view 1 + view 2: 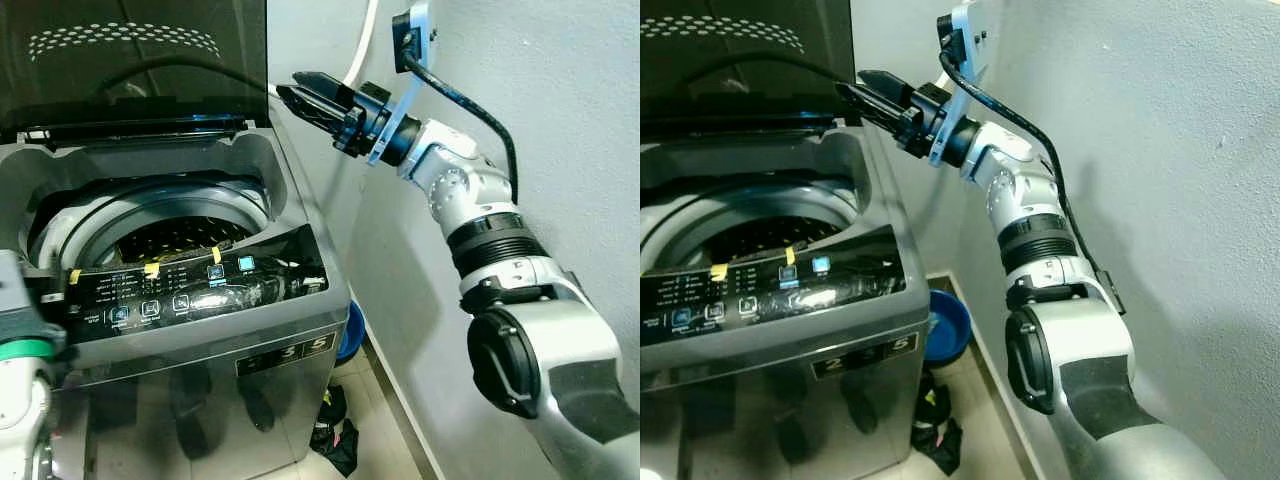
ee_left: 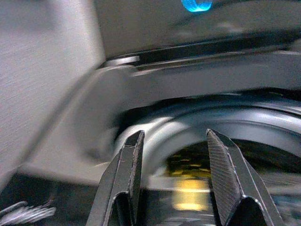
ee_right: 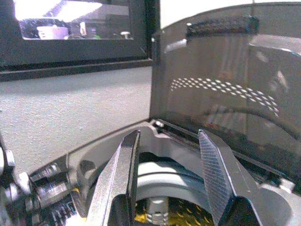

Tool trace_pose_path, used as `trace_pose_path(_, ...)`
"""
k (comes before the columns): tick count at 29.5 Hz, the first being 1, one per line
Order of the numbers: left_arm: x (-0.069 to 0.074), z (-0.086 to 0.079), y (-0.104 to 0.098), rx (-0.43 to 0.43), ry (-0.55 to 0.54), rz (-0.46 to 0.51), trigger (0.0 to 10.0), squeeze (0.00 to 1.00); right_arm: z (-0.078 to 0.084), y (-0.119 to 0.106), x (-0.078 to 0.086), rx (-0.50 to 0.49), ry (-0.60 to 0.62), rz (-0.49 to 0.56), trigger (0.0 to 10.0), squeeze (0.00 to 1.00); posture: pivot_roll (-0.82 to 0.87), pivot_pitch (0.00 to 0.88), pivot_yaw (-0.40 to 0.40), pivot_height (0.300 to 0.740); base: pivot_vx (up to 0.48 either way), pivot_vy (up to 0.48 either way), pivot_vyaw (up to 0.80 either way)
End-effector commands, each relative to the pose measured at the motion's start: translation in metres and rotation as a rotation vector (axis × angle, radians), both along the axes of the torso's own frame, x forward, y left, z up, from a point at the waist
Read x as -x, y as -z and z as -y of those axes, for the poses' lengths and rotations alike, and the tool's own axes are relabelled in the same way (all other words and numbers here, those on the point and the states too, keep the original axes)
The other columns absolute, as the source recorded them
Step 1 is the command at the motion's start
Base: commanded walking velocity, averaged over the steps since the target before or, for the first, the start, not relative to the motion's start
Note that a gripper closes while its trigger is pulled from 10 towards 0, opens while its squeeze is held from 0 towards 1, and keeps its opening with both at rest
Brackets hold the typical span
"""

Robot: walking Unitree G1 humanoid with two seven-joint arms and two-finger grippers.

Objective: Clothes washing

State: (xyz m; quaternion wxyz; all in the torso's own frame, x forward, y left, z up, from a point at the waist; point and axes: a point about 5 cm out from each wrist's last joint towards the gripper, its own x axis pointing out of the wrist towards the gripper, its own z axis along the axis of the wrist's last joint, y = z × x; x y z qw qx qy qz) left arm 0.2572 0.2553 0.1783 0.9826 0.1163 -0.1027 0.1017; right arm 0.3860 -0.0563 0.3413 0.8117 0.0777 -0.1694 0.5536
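A grey top-loading washing machine (image 1: pixel 300 330) stands before me with its dark lid (image 1: pixel 130 60) raised upright. The perforated drum (image 1: pixel 170 235) is exposed, and I cannot tell what lies in it. My right gripper (image 1: pixel 300 95) is raised beside the lid's right edge, above the machine's back right corner. In the right wrist view the right gripper (image 3: pixel 168 134) is open with nothing between its fingers, and points about level across the top of the machine. My left gripper (image 2: pixel 175 134) is open too, empty, over the drum's rim (image 2: pixel 197 127). The left arm (image 1: pixel 20 350) shows at the machine's front left.
The control panel (image 1: pixel 190 285) runs along the machine's front edge. A grey wall (image 1: pixel 560 90) stands close on the right, with a white hose (image 1: pixel 362 45) behind the machine. A blue basin (image 1: pixel 945 325) and dark clothes (image 1: pixel 935 435) lie on the floor in the narrow gap.
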Motion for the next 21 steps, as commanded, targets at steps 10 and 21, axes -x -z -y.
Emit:
trace_pose_path(10,-0.038,0.04,-0.059,-0.079,0.121,0.145,10.0,0.0,0.009,0.008,-0.001,-0.169,0.173,-0.046,10.0,0.0,0.1,0.007,-0.065,0.74,0.0,0.0,0.0)
trace_pose_path(21,-0.047,0.049,-0.121,-0.126,0.196,0.287,10.0,0.0,0.05,0.101,0.01,-0.163,0.576,-0.247,10.0,0.0,0.08,0.0,-0.028,0.74,0.0,0.0,0.0)
